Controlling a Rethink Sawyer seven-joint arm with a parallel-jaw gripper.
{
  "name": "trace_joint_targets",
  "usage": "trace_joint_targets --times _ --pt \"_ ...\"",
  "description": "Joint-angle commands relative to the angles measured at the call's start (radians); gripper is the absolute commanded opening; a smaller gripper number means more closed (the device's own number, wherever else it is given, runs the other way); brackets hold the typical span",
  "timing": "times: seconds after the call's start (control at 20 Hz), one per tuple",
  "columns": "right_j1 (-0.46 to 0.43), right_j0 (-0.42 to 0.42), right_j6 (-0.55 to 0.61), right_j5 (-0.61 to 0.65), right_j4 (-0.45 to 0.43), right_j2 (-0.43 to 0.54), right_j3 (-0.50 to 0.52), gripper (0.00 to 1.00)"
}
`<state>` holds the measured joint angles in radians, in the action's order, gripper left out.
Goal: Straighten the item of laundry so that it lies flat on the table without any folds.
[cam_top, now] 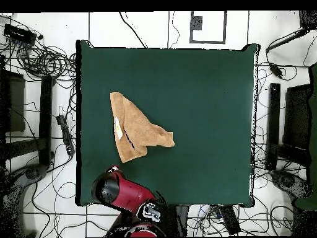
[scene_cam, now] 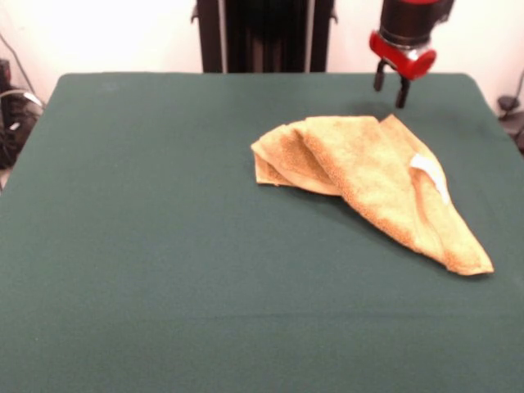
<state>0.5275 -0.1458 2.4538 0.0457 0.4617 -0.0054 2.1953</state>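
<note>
The orange-tan terry-cloth towel (scene_cam: 372, 180) (cam_top: 135, 127) lies folded over itself on the dark green felt-covered table (scene_cam: 164, 246) (cam_top: 204, 111), just below and in front of your gripper's fingers as you see them in the front view. It makes a rough wedge: a broad, doubled-up end with layered flaps on one side, narrowing to a long point on the other. A small white tag (scene_cam: 429, 173) (cam_top: 117, 129) shows on the upper layer near the paler hem.

Your red and black gripper (scene_cam: 390, 87) hangs above the table close to its edge, clear of the cloth, with nothing held. Its two dark fingers (scene_cam: 402, 92) point down and stand spread almost fully open, a gap between them. The nearest corner of the towel sits just under the fingertips' level, near but not touching. In the overhead view the red arm (cam_top: 121, 191) covers the gripper, so you cannot read the fingers there; the towel lies just beyond the arm's end.
</note>
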Motion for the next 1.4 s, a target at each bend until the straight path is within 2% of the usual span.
trace_joint_targets --times 0.05,0.3,0.5,0.65,1.0,1.4 --pt "-0.007 0.008 0.175 0.02 0.037 0.092 -0.037 1.0" --pt "0.0 -0.036 0.175 0.079 0.057 0.049 -0.066 1.0" --pt "-0.014 -0.049 0.192 0.072 0.076 0.063 -0.088 1.0" --pt "-0.009 -0.076 0.199 0.099 0.087 0.037 -0.103 1.0" --pt "0.013 -0.078 0.2 0.133 0.088 0.037 -0.108 1.0" --pt "0.005 -0.086 0.205 0.115 0.093 0.033 -0.106 1.0"
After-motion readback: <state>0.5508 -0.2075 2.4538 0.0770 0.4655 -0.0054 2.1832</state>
